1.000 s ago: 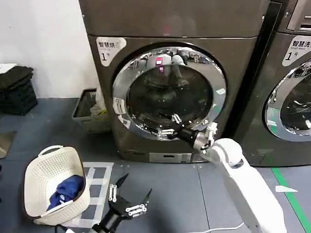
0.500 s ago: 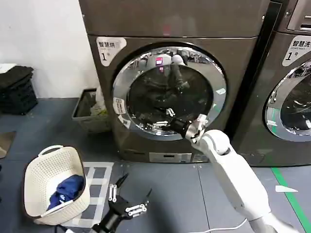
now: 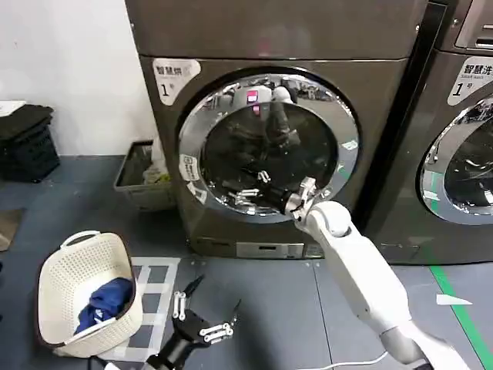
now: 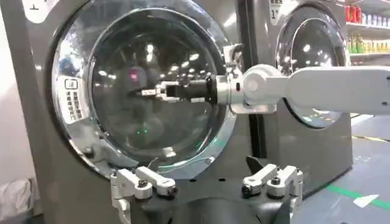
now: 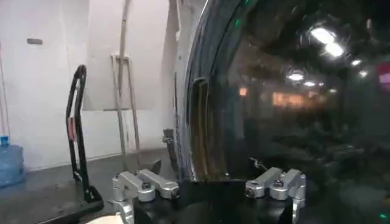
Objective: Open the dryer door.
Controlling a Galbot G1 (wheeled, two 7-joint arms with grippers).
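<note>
The right gripper had slid leftward across the lower glass of the shut dryer door, fingers parted and gripping nothing. The left gripper hung open near the floor, unchanged

Dryer door closed, chrome ring around dark glass. Right gripper against lower glass, fingers spread, white arm reaching up from lower right. Left gripper low near floor, fingers apart, holding nothing. White laundry basket at left, blue cloth inside.
</note>
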